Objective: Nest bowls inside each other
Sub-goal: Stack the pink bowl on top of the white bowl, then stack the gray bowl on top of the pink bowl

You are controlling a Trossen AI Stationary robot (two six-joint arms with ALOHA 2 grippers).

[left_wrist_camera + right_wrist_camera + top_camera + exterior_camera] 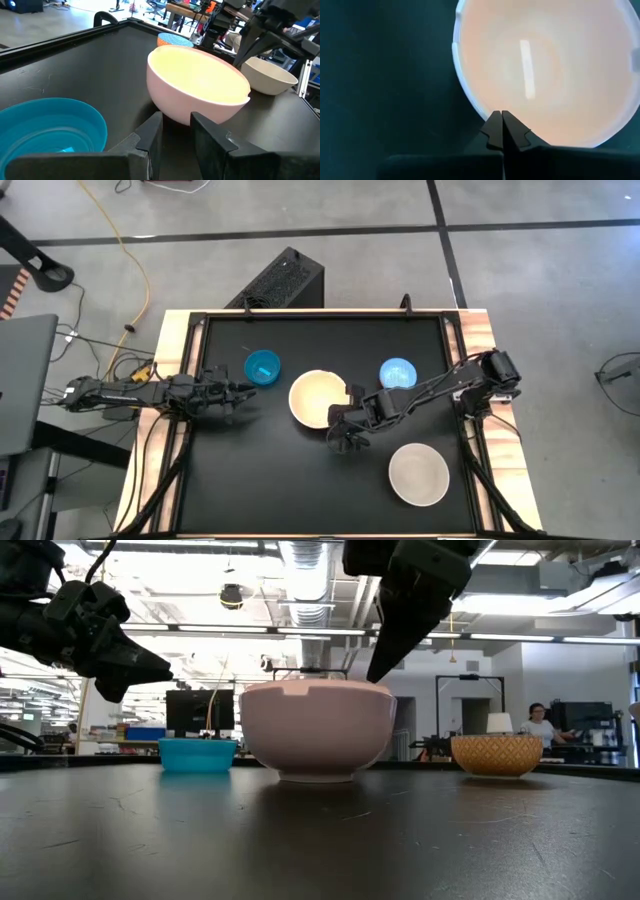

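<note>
A pink bowl point(312, 398) stands upright on its base in the middle of the black table. My right gripper point(502, 115) is shut at its rim on the side toward the table's right edge. A small teal bowl point(262, 367) stands far left of it. A lighter blue bowl with a reddish outside point(398, 373) stands far right. A white bowl point(418, 473) sits near right. My left gripper point(177, 132) hovers open just left of the pink bowl and near the teal one, with nothing between its fingers. My right gripper is closed at the pink bowl's rim point(484, 114), with no wall between its fingers. Its fingers point(385, 650) slant down from above and from the table's right, and only their free ends reach the rim. The bowl stands upright on the table.
The table has a raised frame point(300, 313) around its edges. A black box point(285, 280) sits on the floor beyond the far edge. Bare tabletop lies at the near left point(250, 480). A person point(540, 725) sits far off in the room.
</note>
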